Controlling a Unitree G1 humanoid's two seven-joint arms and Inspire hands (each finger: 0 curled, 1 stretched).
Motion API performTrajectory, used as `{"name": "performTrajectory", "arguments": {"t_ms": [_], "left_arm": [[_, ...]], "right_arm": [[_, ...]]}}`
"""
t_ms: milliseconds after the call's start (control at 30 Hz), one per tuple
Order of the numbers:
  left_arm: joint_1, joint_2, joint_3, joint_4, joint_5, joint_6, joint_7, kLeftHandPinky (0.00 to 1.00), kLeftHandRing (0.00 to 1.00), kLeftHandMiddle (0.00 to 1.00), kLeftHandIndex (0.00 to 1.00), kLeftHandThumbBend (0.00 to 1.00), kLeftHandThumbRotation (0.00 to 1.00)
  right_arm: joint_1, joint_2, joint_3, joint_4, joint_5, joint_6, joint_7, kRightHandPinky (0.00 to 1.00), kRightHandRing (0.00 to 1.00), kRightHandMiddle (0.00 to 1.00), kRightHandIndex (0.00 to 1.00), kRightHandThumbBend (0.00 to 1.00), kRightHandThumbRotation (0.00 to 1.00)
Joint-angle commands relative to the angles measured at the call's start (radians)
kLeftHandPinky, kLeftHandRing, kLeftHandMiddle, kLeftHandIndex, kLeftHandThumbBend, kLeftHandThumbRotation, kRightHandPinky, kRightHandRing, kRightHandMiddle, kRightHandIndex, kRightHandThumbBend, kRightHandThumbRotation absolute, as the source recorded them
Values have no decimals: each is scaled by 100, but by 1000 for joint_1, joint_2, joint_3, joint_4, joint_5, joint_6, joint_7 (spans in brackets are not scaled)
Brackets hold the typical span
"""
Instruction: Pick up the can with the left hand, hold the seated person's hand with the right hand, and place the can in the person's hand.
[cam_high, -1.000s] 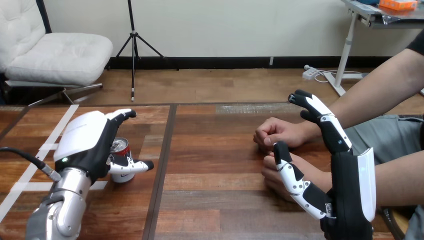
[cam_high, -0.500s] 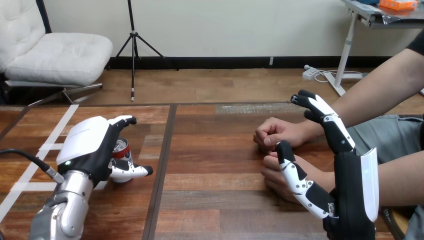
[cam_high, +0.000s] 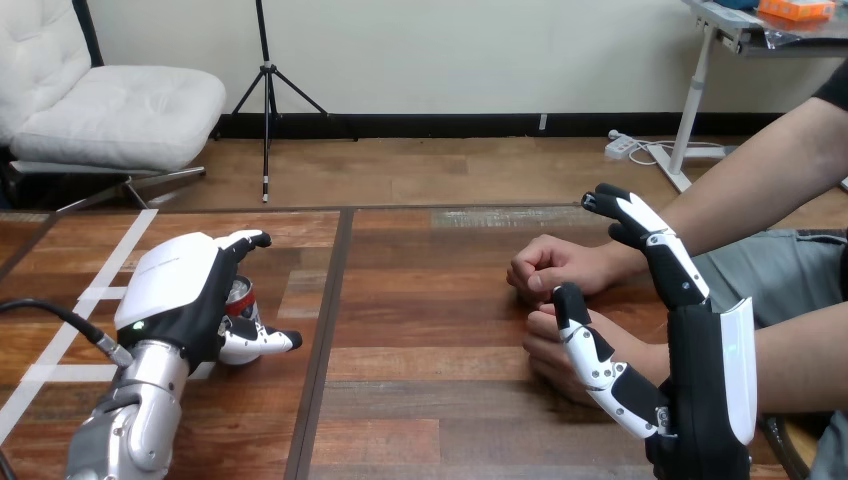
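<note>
A red and silver can (cam_high: 240, 296) stands on the left part of the wooden table (cam_high: 420, 330), mostly hidden behind my left hand (cam_high: 178, 295). That hand is still open around it: fingers reach out past its far side and the thumb lies against its near lower side. My right hand (cam_high: 700, 385) stands upright at the right, open, fingers bent and pointing up and to the left. Its thumb reaches out over the person's nearer hand (cam_high: 545, 352), which rests on the table in a loose fist. The person's farther hand (cam_high: 555, 265) is also a fist, just left of my right hand's fingertips.
The person's forearms (cam_high: 760, 190) come in from the right edge. A dark seam (cam_high: 325, 330) runs down the table between the can and the person's hands. White tape lines (cam_high: 100, 290) mark the left of the table.
My left hand has drawn in round the can, the thumb moving closer against it and hiding more of it. My right hand has shifted slightly right. The person's hands have stayed still.
</note>
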Motion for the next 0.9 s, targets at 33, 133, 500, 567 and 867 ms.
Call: {"name": "performTrajectory", "arguments": {"t_ms": [33,133,500,567,867], "left_arm": [[-82,34,-18,41,7,-18,42,74,81,85,82,83,17],[-87,34,-23,52,11,-14,50,74,81,85,82,83,17],[-102,31,-37,73,18,14,65,75,82,86,83,80,17],[-105,30,-39,79,17,19,69,75,82,86,83,79,17],[-112,33,-49,94,11,24,86,74,81,85,83,78,14]], "right_arm": [[-59,-2,-6,-1,0,-15,-4,80,84,84,77,31,29],[-59,-1,-6,0,0,-16,-5,80,84,84,77,32,29],[-61,-2,-5,2,7,-18,-1,79,84,84,77,32,31],[-60,-4,-4,2,12,-17,3,79,84,84,77,32,31],[-56,-2,-5,-6,21,-11,15,79,84,84,77,32,32]]}}
